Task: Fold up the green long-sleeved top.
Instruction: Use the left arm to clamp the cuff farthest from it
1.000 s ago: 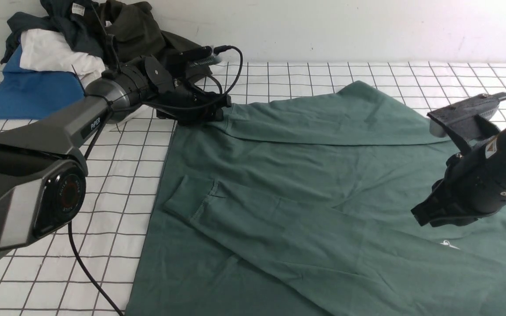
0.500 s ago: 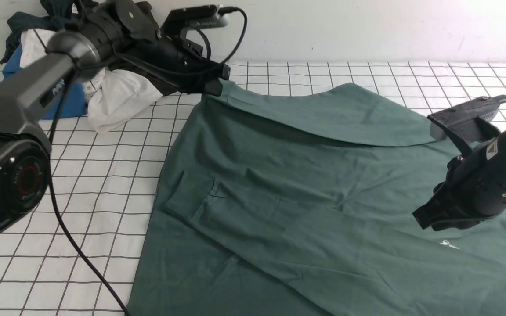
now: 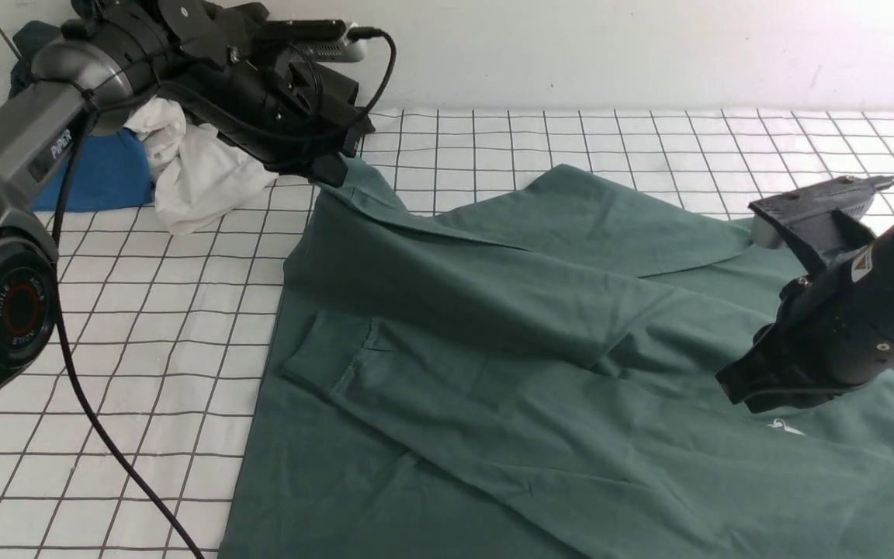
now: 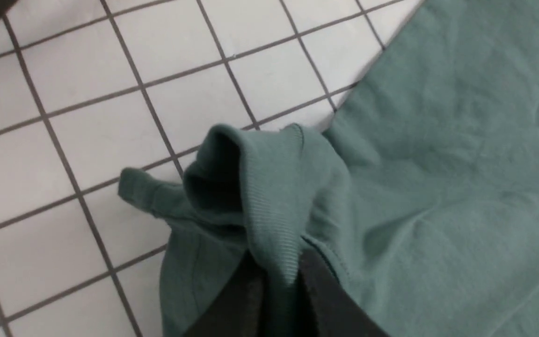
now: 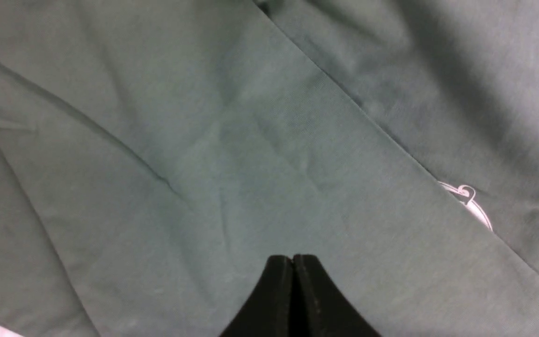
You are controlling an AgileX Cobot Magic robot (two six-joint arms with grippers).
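The green long-sleeved top [image 3: 540, 365] lies spread over the checked table, one cuffed sleeve [image 3: 323, 349] folded across its body. My left gripper [image 3: 336, 169] is at the top's far left corner, shut on the ribbed hem [image 4: 269, 224], and holds that corner lifted off the table. The hem bunches up between the dark fingers [image 4: 325, 299] in the left wrist view. My right gripper [image 3: 734, 384] hovers just above the top near the white chest logo [image 3: 787, 427], shut with nothing in it [image 5: 293, 262]. Part of the logo [image 5: 470, 206] shows under a fold.
A heap of other clothes sits at the far left corner: a white garment [image 3: 199, 175], a blue one [image 3: 98, 178] and dark ones behind my left arm. A black cable [image 3: 105, 442] trails over the white checked cloth [image 3: 168, 310]. The wall [image 3: 610, 46] bounds the far side.
My left gripper closed on the top's far left corner, lifted it and pulled it left and toward me, raising a fold. The right gripper barely moved.
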